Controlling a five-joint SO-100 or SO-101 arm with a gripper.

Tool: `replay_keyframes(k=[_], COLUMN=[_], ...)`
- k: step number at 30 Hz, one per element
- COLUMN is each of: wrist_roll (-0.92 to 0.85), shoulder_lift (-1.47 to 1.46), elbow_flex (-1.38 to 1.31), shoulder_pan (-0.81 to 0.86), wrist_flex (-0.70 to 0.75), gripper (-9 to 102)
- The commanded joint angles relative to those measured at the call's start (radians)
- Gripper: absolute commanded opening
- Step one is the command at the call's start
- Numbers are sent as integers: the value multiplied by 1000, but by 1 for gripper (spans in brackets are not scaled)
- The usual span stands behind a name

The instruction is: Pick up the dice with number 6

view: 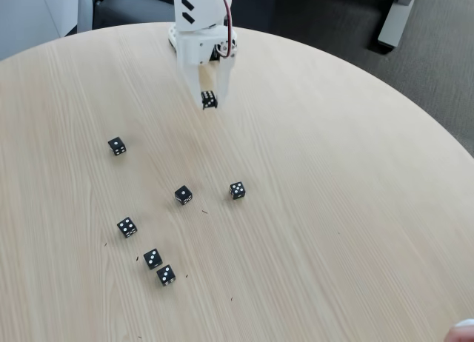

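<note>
The white gripper [210,102] hangs down from the arm at the top centre of the fixed view. Its two fingers are shut on a small black die, the dice with number 6 [209,98]. White pips in rows show on the face towards the camera, too small to count surely. The die sits at the fingertips, over the far part of the round wooden table [333,209]. Whether it touches the tabletop or hangs just above it I cannot tell.
Several other black dice lie on the table nearer the camera: one at the left [117,146], a one-pip die [183,195], another beside it [237,190], and three in a loose group at the lower left [152,258]. The table's right half is bare wood.
</note>
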Motion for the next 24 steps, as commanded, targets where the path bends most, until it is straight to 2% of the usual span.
replay_keyframes(k=[1,8,13,24], wrist_roll=[32,-40,-112,-126], shoulder_lift=[-5,0,5,5], elbow_flex=[-6,-2,124,193], shoulder_pan=[-2,8,12,14], wrist_flex=[-77,-106,-106,-104], gripper=[0,0,0,0])
